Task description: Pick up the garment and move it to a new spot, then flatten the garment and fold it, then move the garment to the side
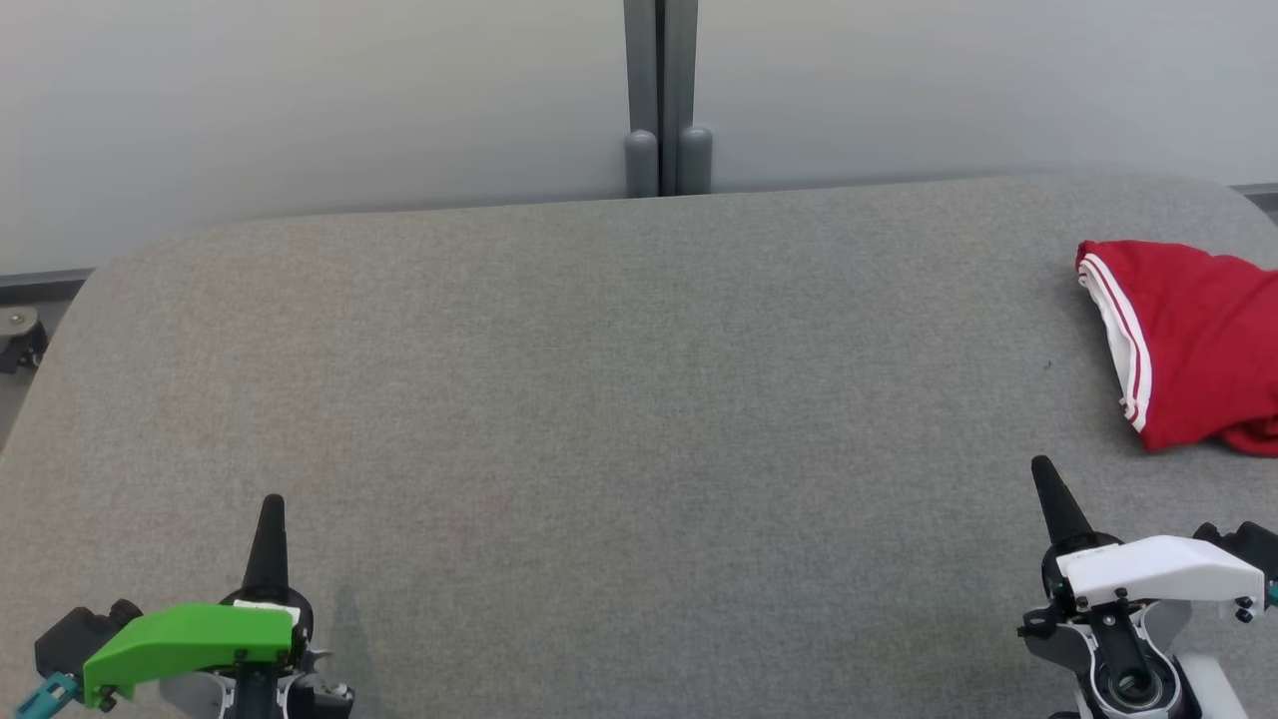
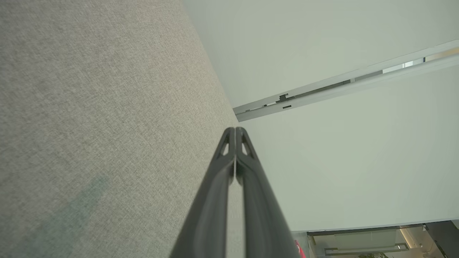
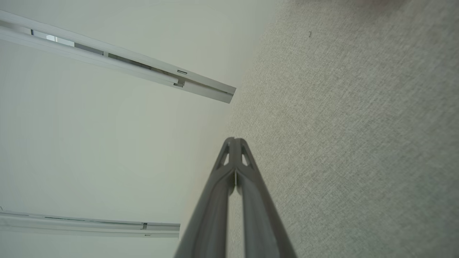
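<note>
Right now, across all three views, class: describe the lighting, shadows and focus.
Head view: soft, even light, garment sharp, a faint greenish shadow on the table beside the left gripper. Left wrist view: the same tint at lower left. Right wrist view: pale, washed-out wall, the right gripper blurring toward the bottom edge.

The left gripper (image 1: 272, 502) is marked by a bright green cover (image 1: 190, 639) with a teal clip (image 1: 45, 691) at its outer end. The right gripper (image 1: 1044, 465) is capped by a white cover (image 1: 1158, 569) dotted with small dark screws. Long, dark, tapering fingers (image 2: 211, 200) are seen on both, pierced by small triangular openings near the tips.
</note>
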{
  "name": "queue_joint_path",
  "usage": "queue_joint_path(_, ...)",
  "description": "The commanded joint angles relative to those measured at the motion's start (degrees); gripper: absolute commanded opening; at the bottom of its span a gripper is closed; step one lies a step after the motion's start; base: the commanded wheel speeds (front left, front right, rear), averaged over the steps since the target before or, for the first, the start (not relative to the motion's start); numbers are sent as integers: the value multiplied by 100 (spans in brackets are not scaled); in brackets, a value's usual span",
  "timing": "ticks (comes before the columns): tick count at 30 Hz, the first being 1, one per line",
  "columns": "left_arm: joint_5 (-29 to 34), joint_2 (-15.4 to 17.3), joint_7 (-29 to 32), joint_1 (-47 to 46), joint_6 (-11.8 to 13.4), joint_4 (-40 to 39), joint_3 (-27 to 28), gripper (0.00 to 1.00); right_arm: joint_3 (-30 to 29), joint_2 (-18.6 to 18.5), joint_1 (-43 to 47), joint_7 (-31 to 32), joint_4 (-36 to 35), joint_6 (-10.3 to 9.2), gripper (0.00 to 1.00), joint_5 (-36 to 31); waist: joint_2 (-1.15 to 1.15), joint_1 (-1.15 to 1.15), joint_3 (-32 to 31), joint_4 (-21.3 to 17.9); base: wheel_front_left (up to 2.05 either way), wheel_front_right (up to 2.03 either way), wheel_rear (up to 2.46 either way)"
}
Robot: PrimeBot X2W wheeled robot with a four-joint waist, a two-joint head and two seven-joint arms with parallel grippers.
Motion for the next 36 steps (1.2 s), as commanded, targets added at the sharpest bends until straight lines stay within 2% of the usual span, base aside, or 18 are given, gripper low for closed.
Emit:
queue_joint_path(1,-146,42,32,-157,27,-68,23,0,-27,-34,13,41,-82,-2,0,138,0,0,-1,0,0,0,0)
queue_joint_path(36,-1655,49,457,-239,56,-289,140,0,-137,-48,105,460,-316,-2,0,1717,0,0,-21,-13,0,0,0)
